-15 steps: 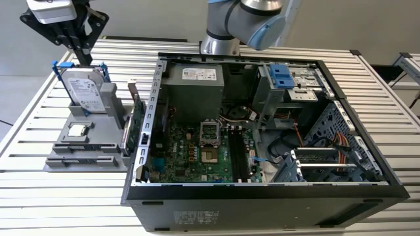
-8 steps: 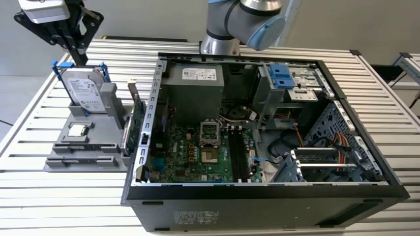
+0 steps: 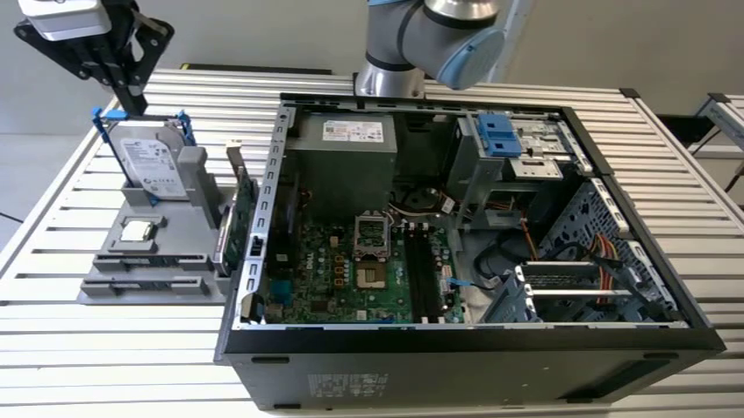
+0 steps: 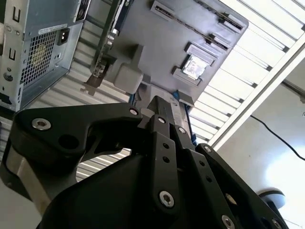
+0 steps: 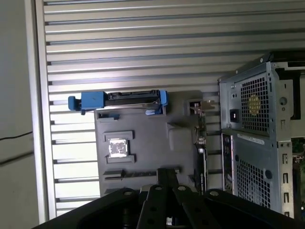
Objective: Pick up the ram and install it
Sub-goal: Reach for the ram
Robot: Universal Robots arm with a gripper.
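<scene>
starting at the exterior view's left, well apart from the open computer case (image 3: 465, 357): finding the gripper (image 3: 132, 103) high over the slatted table (image 3: 70, 348), fingers (image 3: 125, 85) pinched narrow, closed on themselves and carrying nothing, tips hanging just above the top edge of the silver hard drive (image 3: 153, 165). noting that drive upright, blue clips on its sides, at one end of the grey holder (image 3: 174, 292) set just beside the case.

moving along the holder: square processor chip (image 3: 138, 231) flat in its pocket, then the ram (image 3: 139, 259), seemingly on edge in a long slot just past the chip, one end pointing toward the case, untouched and well apart from the gripper. seeing the same in the first wrist view: ram (image 5: 133, 174) as a thin dark strip in the holder, with the chip (image 5: 117, 147) between it and the hard drive (image 5: 119, 100).

stepping closer to the case: green expansion card (image 3: 240, 218) on edge along the holder's side nearest the case wall.

reaching the case itself: lying on its side, lid off, showing power supply (image 3: 348, 148), green motherboard (image 3: 337, 270) and a blue-fronted drive cage (image 3: 500, 135) toward the exterior view's right. behind the case, the arm's base (image 3: 389, 78).
</scene>
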